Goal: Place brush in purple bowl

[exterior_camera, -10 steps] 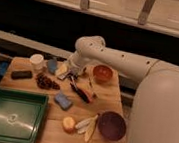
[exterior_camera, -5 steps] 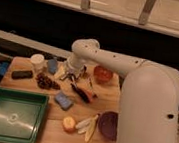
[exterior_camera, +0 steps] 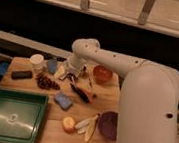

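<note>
Hand [exterior_camera: 70, 76], fingers apart, beside the brush [exterior_camera: 80, 93]; arm partly hides purple bowl [exterior_camera: 105, 124].

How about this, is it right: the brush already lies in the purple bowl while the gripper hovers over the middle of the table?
No. The camera view shows the brush lying on the table, outside the purple bowl. The gripper does hover over the middle of the table, just by the brush.

Wooden table [exterior_camera: 50, 131] — green tray [exterior_camera: 14, 94], brush [exterior_camera: 80, 93], purple bowl [exterior_camera: 108, 125]; claw [exterior_camera: 71, 76] by brush
</note>
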You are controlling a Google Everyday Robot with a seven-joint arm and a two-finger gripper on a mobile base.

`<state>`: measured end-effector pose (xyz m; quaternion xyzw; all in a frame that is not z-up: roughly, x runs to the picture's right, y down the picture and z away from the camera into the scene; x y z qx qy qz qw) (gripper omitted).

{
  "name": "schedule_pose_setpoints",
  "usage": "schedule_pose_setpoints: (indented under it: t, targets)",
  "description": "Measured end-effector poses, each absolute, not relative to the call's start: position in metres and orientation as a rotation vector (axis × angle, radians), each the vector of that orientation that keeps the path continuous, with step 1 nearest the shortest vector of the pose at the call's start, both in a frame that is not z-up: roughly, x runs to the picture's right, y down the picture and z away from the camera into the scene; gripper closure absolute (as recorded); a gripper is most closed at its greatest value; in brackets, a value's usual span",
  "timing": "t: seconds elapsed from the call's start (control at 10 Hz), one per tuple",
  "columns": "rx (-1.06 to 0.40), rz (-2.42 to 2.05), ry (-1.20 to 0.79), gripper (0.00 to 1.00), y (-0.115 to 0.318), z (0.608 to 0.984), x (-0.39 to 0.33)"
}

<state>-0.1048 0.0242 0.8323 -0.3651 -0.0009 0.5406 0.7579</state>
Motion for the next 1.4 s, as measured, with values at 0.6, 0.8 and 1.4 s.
schedule_pose_setpoints:
  t: [0.6,0.8,1.4]
  targets:
    - [-0.813,1.154,0.151,0.2,0.059,0.884,-0.099]
    - [-0.803,1.133,0.199,0.2,0.067,0.895,-0.094]
    - [-0.822,1.146,0.231,0.2,0.087,0.919,-0.086]
